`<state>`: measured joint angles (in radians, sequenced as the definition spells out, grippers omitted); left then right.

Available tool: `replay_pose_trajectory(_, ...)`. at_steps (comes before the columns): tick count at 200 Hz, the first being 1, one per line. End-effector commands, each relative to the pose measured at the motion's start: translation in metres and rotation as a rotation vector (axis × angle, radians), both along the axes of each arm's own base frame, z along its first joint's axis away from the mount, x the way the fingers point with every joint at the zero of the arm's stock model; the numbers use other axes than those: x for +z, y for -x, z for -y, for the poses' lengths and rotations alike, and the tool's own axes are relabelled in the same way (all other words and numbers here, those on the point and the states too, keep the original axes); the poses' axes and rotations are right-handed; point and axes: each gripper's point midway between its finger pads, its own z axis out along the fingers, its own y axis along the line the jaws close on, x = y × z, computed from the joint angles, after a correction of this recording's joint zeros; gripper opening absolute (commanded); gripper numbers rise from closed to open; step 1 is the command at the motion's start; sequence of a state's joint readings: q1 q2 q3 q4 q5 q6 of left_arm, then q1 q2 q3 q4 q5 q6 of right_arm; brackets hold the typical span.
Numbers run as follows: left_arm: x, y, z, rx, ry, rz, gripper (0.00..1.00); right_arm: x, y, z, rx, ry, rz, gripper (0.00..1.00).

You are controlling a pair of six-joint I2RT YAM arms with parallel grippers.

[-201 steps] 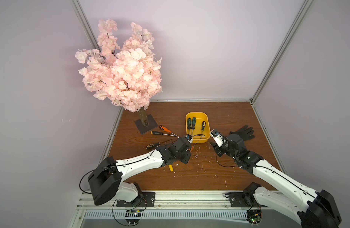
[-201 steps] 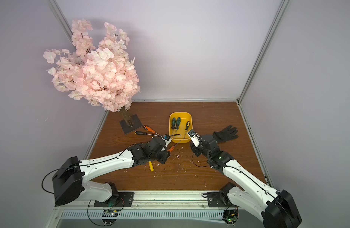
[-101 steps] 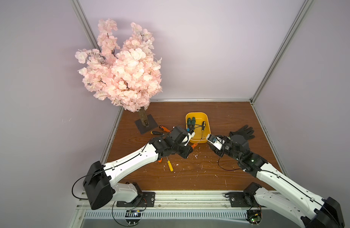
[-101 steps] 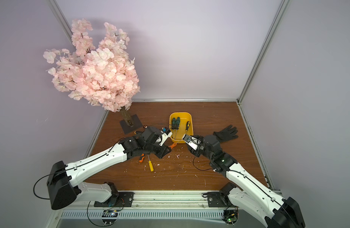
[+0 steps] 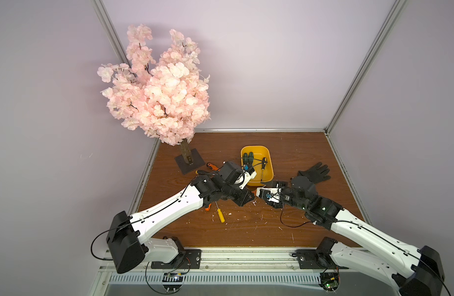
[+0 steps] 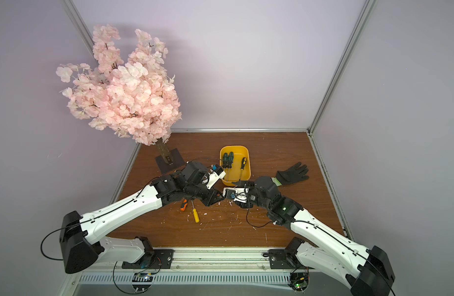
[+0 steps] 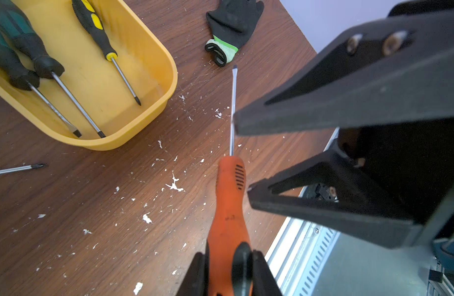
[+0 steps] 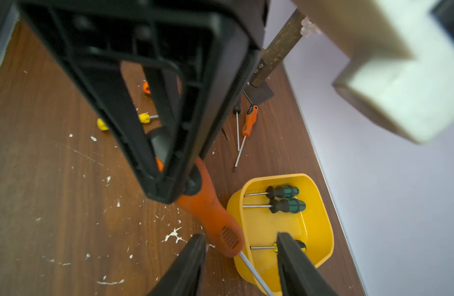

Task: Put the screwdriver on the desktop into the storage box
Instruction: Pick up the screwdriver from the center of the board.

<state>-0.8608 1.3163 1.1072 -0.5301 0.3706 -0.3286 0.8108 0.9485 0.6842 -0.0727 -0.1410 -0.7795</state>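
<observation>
nine screwdrivers are showing in all. three are lying in the storage box [image 5: 256, 148]: two green-handled ones [image 7: 26, 38] and a black-and-yellow one [image 7: 92, 23]. five are lying loose on the counter [image 5: 246, 230]: a yellow one [image 5: 221, 215], an orange-and-black one [image 6: 183, 205] just beside it, an orange one [image 8: 249, 120] and a black one [image 8: 236, 110] near the tree's base, and a dark one mostly hidden under the left arm. the ninth, the orange screwdriver [image 7: 228, 202], is hanging over the counter just beside the box's near end, outside it. the left tool [image 7: 228, 261] is pinching the rear of its handle. the right tool [image 8: 240, 238] is standing spread, its fingers either side of where handle meets shaft; whether they are touching it i cannot tell. one black glove [image 5: 313, 171] and one pink blossom tree [image 5: 156, 94] are sitting on the counter too.

both top views are hiding the held screwdriver almost wholly under the two tools. the left wrist view is showing its whole length, flat tip pointing toward the glove's cuff. the right wrist view is showing the orange one by the tree's base in full, which the left arm is partly covering in the top views.
</observation>
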Motion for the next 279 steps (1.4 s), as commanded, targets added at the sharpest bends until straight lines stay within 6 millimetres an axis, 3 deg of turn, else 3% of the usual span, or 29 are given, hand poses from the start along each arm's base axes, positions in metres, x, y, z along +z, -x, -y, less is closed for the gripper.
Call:
replay_pose_trajectory(1, 0.015, 0.002, 0.003, -0.029, 0.031, 0.008, 0.00, 0.009, 0.005, -0.006, 0.050, 0.027, 0.025, 0.51)
replay_pose_trajectory(46, 0.023, 0.002, 0.004, -0.037, 0.047, 0.014, 0.00, 0.004, 0.004, -0.008, 0.053, 0.057, 0.026, 0.50)
replay_pose_trajectory(139, 0.015, 0.003, 0.006, -0.046, 0.033, -0.004, 0.00, 0.013, 0.004, -0.017, 0.059, 0.052, 0.059, 0.43)
replay_pose_trajectory(279, 0.019, -0.003, 0.005, -0.034, 0.016, 0.026, 0.00, 0.005, 0.003, -0.020, 0.064, 0.102, 0.052, 0.19)
